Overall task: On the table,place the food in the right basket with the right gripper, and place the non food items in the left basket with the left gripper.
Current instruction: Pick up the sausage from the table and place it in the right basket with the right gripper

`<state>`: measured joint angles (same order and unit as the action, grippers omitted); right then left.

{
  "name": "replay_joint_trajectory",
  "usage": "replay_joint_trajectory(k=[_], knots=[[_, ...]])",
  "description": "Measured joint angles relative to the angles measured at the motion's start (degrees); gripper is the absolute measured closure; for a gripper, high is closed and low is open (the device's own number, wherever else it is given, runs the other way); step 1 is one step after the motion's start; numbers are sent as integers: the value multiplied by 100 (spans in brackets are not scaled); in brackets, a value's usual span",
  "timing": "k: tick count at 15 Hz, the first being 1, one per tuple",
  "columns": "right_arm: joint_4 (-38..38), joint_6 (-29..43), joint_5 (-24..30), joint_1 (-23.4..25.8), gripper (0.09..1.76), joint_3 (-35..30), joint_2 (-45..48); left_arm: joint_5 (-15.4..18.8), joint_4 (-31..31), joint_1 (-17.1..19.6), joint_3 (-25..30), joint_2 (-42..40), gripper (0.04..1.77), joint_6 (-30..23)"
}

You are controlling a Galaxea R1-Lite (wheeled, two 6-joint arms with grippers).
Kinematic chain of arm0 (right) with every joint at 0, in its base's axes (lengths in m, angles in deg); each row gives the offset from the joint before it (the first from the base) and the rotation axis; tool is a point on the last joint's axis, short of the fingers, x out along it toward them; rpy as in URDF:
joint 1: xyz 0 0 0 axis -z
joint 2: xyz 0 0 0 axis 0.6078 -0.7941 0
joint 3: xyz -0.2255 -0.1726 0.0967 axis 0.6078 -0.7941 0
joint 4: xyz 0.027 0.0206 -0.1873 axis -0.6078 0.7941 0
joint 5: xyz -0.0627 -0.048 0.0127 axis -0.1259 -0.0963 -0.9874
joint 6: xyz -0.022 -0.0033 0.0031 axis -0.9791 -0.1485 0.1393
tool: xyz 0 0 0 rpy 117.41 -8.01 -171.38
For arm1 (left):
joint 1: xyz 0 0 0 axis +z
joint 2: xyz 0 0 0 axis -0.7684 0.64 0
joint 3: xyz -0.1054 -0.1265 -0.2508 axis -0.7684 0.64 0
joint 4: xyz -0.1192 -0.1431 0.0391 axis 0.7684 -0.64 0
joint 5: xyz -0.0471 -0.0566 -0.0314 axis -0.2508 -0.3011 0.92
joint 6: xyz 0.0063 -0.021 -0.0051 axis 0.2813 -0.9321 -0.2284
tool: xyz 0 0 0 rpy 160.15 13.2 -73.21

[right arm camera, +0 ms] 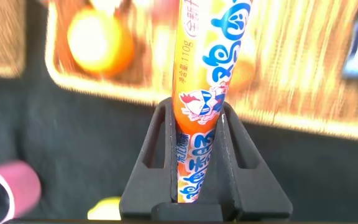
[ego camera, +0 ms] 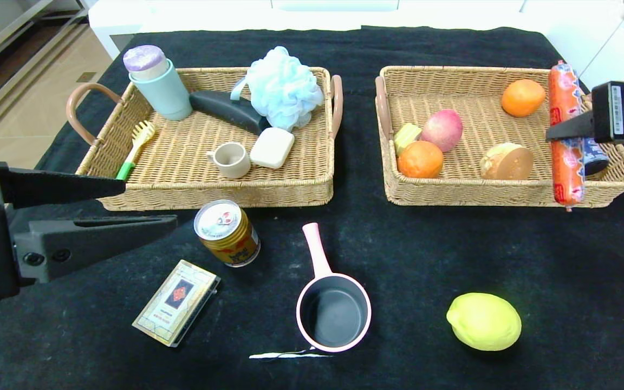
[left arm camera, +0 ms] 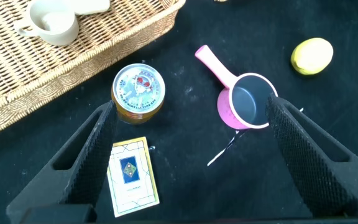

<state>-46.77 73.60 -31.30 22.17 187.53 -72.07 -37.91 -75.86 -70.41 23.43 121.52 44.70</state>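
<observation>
My right gripper (ego camera: 557, 133) is shut on the long orange-red sausage stick (ego camera: 565, 162), which hangs lengthwise over the right end of the right basket (ego camera: 469, 198). The right wrist view shows the sausage (right arm camera: 211, 68) clamped between the fingers (right arm camera: 160, 143). A brown bread bun (ego camera: 507, 161) lies in that basket. On the table (ego camera: 431, 254) stand the gold can (ego camera: 227, 233), the cream card box (ego camera: 176, 302), the pink saucepan (ego camera: 333, 310) and the lemon (ego camera: 483, 321). My left gripper (ego camera: 150, 203) hangs open and empty in front of the left basket (ego camera: 214, 196), above the card box (left arm camera: 132, 176).
The left basket holds a mug (ego camera: 229, 159), a blue bath pouf (ego camera: 282, 86), a soap bar (ego camera: 272, 147), a tumbler (ego camera: 157, 81) and a brush (ego camera: 136, 149). Two oranges (ego camera: 420, 159) and an apple (ego camera: 442, 130) lie in the right basket. A white tear (ego camera: 285, 355) marks the cloth.
</observation>
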Motion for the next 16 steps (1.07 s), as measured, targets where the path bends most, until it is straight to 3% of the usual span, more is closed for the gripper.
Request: replay_joint_trajectory(k=[4, 9, 16], knots=[[-297, 0, 2, -4, 142, 855, -584, 6, -2, -2, 1, 0, 9, 2], [-1714, -7, -22, 17, 142, 1001, -1286, 6, -2, -2, 11, 1, 9, 0], [-3738, -5, -1158, -50, 142, 997, -2199, 6, 6, -2, 22, 30, 9, 2]])
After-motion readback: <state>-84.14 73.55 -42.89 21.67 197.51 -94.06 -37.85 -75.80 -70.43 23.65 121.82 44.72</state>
